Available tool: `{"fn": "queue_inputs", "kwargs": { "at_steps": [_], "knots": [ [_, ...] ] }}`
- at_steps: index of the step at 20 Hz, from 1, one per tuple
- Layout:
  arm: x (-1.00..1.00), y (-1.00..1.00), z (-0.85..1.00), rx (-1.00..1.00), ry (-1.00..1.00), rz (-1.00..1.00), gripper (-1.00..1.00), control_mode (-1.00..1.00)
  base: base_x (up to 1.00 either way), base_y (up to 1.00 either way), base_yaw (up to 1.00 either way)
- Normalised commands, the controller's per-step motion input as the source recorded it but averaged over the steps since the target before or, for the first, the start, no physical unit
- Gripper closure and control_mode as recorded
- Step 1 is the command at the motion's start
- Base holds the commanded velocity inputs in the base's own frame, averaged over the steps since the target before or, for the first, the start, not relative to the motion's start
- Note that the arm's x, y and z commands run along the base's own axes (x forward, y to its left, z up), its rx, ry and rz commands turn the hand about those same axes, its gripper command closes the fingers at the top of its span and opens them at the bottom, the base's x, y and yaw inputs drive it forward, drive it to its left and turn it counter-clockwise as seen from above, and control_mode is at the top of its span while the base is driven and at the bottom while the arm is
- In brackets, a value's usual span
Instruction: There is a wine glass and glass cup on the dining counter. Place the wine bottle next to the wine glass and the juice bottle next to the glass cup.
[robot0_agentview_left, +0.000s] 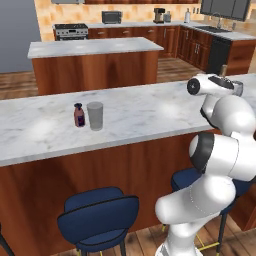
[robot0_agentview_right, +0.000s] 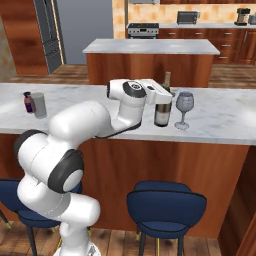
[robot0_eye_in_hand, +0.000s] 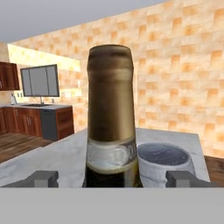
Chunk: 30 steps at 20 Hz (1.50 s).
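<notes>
The dining counter (robot0_agentview_right: 220, 122) is a long slab of veined white-grey marble over a plain reddish-brown wood front. Toward its right end, near the front edge, the wine bottle (robot0_agentview_right: 163, 111) stands upright: slim dark glass, a pale label, a long tan-foiled neck that looms smooth and cylindrical in the hand view. Just beside it on the right stands the wine glass (robot0_agentview_right: 183, 107), a rounded greyish bowl on a thin stem and flat foot. The gripper (robot0_eye_in_hand: 111, 178) sits at the bottle's neck with its two small grey fingertips (robot0_eye_in_hand: 43, 178) spread wide on either side, clear of the glass. Far toward the left end, the stubby juice bottle (robot0_agentview_left: 79, 115), dark-capped with a reddish label, stands just beside the straight-sided translucent glass cup (robot0_agentview_left: 95, 116).
</notes>
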Motion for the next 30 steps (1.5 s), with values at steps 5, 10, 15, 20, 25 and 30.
{"fn": "queue_inputs", "kwargs": {
  "at_steps": [5,10,15,20,25,30],
  "knots": [
    [0.0,0.0,0.0,0.0,0.0,0.0,-1.0,-1.0,0.0,0.0,0.0],
    [0.0,0.0,0.0,0.0,0.0,-0.01,-1.0,-1.0,0.0,0.0,0.0],
    [-0.05,0.01,0.04,-0.03,-0.02,-0.08,-1.0,-1.0,0.0,0.0,0.0],
    [-0.05,0.05,0.05,-0.05,-0.02,-0.11,-1.0,-1.0,0.0,0.0,0.0],
    [-0.09,0.05,0.02,-0.07,-0.01,-0.15,-1.0,-1.0,0.0,0.0,0.0],
    [-0.02,0.2,0.0,-0.04,0.0,-0.14,-1.0,-1.0,0.0,0.0,0.0]
  ]
}}
